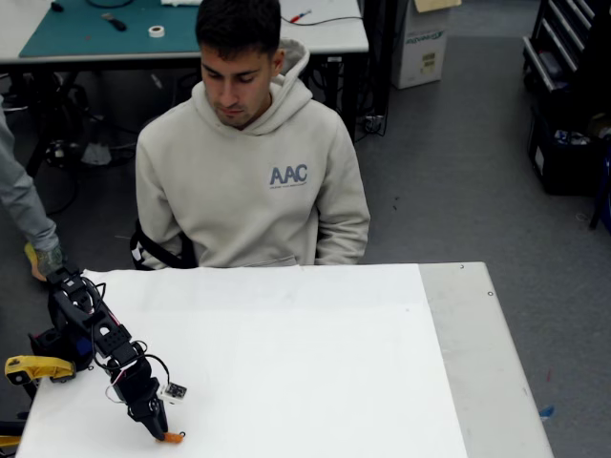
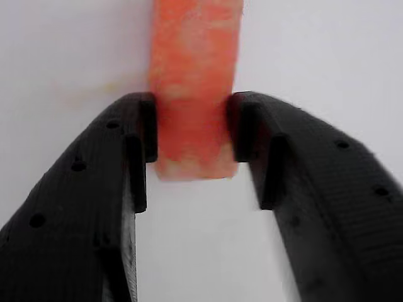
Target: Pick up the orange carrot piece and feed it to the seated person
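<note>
Looking through the wrist view, we see the gripper [image 2: 192, 135] closed on the orange carrot piece [image 2: 195, 82], its two black fingertips [image 2: 143, 129] pressed against the piece's long sides near its lower end. The carrot runs straight up between them and is cut off by the top edge of that picture, so we cannot make out its far end. Its surface is blurred, mottled orange with paler patches. Behind it lies the white table [image 2: 327, 56], with a faint yellowish smear just left of the carrot.

In the fixed view the gripper [image 1: 162, 434] points down at the table's near left corner, and the carrot piece [image 1: 173, 437] shows as a tiny orange speck at the fingertips, low on the white table [image 1: 315, 363]; whether it rests on the surface or sits just above it we cannot tell. The black arm [image 1: 100, 334] slopes up and left from there, wires looped along it. A yellow clamp handle [image 1: 33, 367] sits beside the arm's base, partly hidden by it.

Across the table sits the seated person [image 1: 250, 181] in a beige hoodie lettered "AAC", head bowed; the table edge hides everything below the waist. A grey sleeve [image 1: 21, 200] of another person enters at the left edge, the rest cut off.
</note>
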Controlling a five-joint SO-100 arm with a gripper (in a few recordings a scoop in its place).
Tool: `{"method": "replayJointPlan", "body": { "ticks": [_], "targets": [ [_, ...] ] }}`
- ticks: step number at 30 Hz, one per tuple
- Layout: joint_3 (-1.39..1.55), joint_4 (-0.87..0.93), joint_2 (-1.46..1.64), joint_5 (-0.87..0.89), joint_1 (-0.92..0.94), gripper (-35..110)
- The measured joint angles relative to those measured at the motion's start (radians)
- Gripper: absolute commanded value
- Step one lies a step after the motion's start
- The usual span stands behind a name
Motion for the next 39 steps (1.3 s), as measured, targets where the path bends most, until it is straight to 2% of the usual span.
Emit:
{"method": "replayJointPlan", "body": {
  "ticks": [15,28,39],
  "targets": [
    [0.002,0.0,0.167,0.0,-0.032,-2],
    [0.002,0.003,0.167,-0.003,-0.031,20],
    [0.071,0.198,0.184,0.002,0.092,23]
  ]
}}
